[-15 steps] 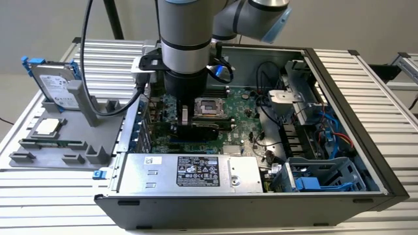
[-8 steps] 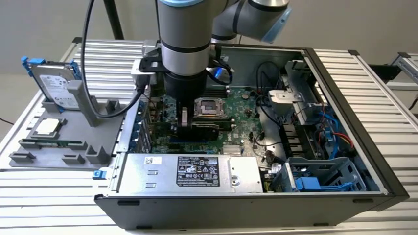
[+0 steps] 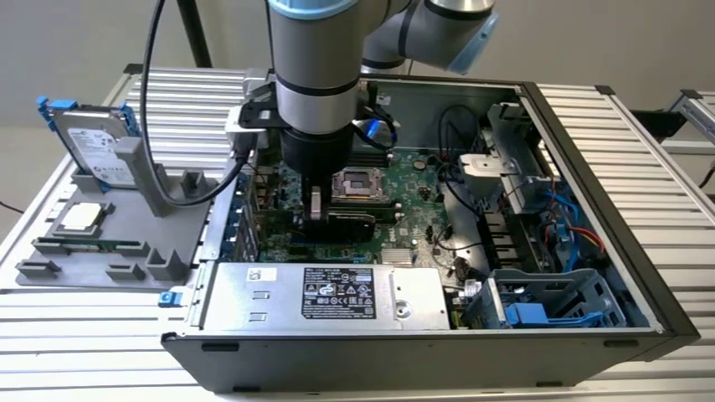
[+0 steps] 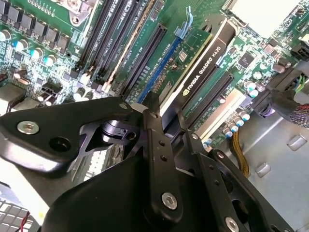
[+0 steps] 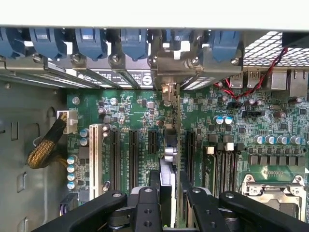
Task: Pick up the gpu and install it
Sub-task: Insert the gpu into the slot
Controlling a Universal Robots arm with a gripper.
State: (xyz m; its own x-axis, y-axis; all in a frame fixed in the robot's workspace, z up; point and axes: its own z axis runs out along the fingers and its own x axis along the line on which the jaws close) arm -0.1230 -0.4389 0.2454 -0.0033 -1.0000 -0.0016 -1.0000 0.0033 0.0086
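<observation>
The gpu (image 3: 348, 223) stands on edge over the motherboard (image 3: 419, 201) inside the open computer case (image 3: 625, 251). My gripper (image 3: 324, 213) reaches down from above and is shut on the card's top edge. In the second wrist view the gpu (image 4: 205, 65) shows its black shroud, right beside the long blue slot (image 4: 159, 67), with my gripper (image 4: 166, 113) clamped on it. In the first wrist view the gpu (image 5: 169, 159) is seen edge-on between the black fingers (image 5: 148, 195). Its silver bracket (image 5: 169, 79) lines up with the case's rear openings. I cannot tell whether it is fully seated.
Outside the case, on the exterior view's left, a grey fixture (image 3: 146, 268) holds a silver hard drive with blue rails (image 3: 95, 142), a processor chip (image 3: 80, 216) and a memory stick (image 3: 90, 245). The power supply (image 3: 324, 293), drive cage (image 3: 547, 301) and cables (image 3: 570, 226) crowd the case.
</observation>
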